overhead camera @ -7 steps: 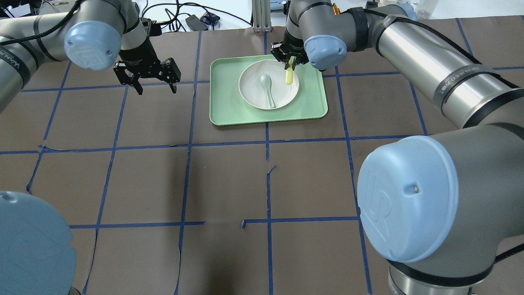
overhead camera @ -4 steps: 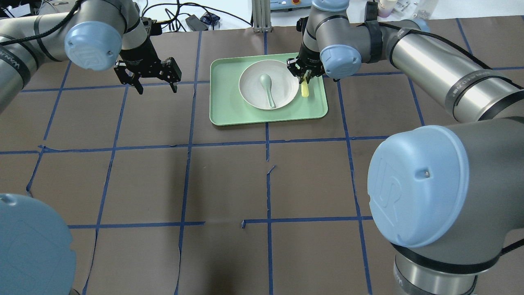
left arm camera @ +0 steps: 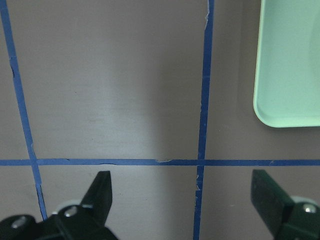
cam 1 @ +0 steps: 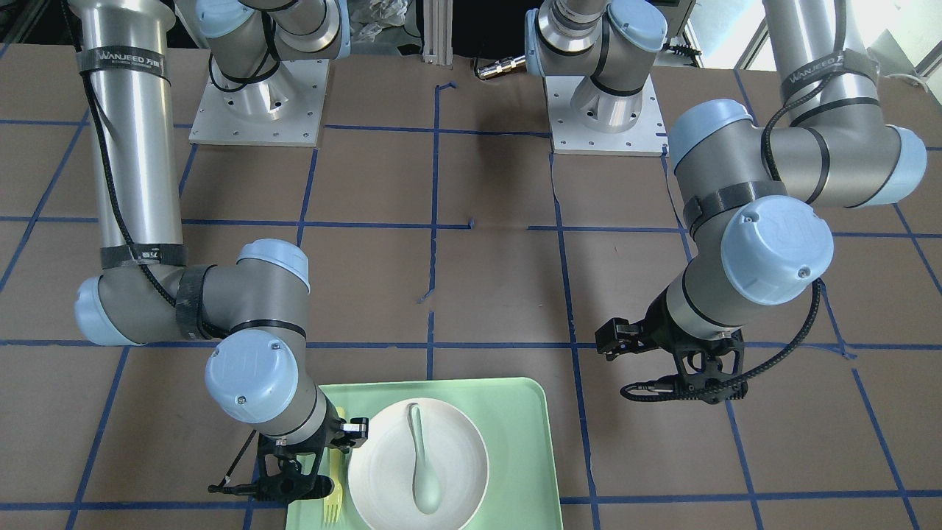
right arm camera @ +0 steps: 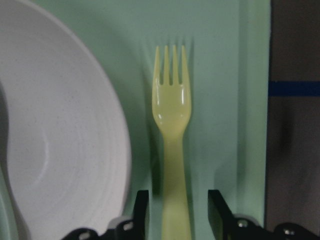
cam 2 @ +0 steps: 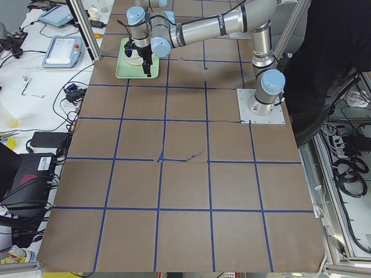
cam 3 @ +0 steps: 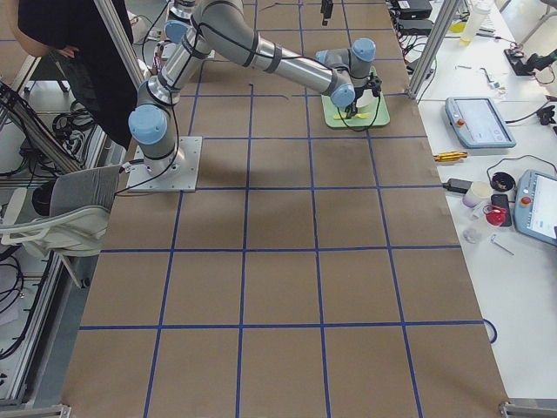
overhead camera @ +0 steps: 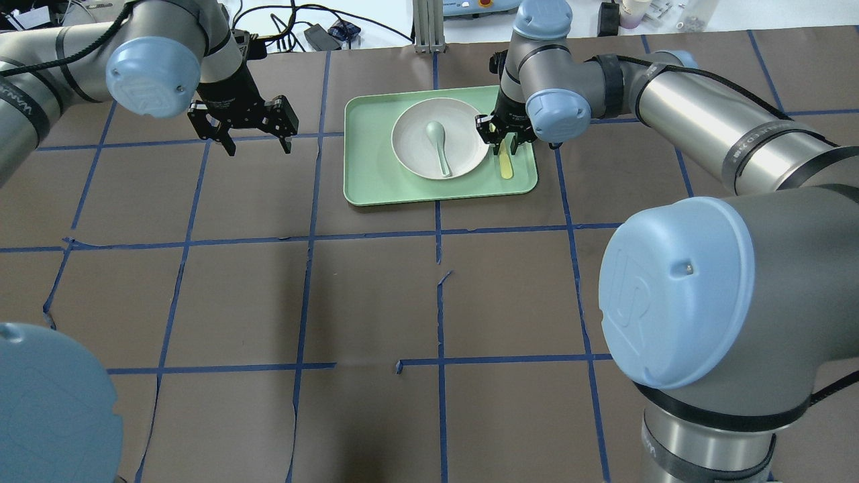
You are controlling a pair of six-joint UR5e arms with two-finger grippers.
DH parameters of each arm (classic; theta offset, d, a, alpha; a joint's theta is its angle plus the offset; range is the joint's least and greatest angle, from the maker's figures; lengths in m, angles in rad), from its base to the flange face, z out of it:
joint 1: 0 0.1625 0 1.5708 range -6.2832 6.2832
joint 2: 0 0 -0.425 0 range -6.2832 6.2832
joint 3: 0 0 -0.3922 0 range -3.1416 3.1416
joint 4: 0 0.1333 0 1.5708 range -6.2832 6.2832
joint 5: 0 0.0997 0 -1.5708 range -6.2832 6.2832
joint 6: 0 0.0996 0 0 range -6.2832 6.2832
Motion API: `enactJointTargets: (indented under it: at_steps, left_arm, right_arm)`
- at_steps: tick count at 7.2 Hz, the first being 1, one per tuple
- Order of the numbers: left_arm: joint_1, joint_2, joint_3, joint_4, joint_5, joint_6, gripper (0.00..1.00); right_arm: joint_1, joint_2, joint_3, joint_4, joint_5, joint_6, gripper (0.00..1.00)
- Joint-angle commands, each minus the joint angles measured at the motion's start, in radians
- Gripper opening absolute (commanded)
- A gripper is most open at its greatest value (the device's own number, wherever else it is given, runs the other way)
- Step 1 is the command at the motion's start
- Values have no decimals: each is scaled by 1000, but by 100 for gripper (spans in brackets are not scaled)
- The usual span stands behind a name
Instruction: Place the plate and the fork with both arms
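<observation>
The white plate (overhead camera: 411,151) sits on the mint-green tray (overhead camera: 376,171), also in the front view (cam 1: 460,449). The yellow fork (overhead camera: 505,166) lies flat on the tray just right of the plate, tines toward the near edge in the front view (cam 1: 333,500). My right gripper (overhead camera: 503,139) is low over the fork's handle. In the right wrist view the fork (right arm camera: 172,115) lies between the fingers (right arm camera: 142,210) with a gap on each side, beside the plate (right arm camera: 60,150). My left gripper (overhead camera: 255,142) is open and empty over the table, left of the tray.
A pale grey-green spoon (overhead camera: 439,146) lies in the plate. The tray's corner (left arm camera: 290,75) shows right of the left gripper (left arm camera: 185,200). Blue tape lines cross the brown table cover. Cables and devices lie beyond the far table edge.
My right gripper has carried the fork from over the plate's edge to the tray's right side and down. The fork now lies on the tray with the jaws parted. The left arm has not moved.
</observation>
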Motion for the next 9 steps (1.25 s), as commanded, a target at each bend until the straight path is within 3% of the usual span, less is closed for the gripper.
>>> enactJointTargets:
  at_steps: [1, 3, 6, 9]
  left_arm:
    - [-2, 12, 12, 0, -3, 0, 100]
    - [-9, 64, 8, -38, 6, -15, 100]
    - [-28, 157, 11, -210, 3, -131, 100]
    - [-139, 222, 3, -224, 6, -194, 100]
  right_arm:
    - [0, -55, 8, 4, -14, 6, 100]
    - [-2, -208, 15, 205, -95, 10, 100]
    - [-2, -410, 40, 481, -101, 16, 100]
    - [1, -508, 88, 556, -87, 16, 100]
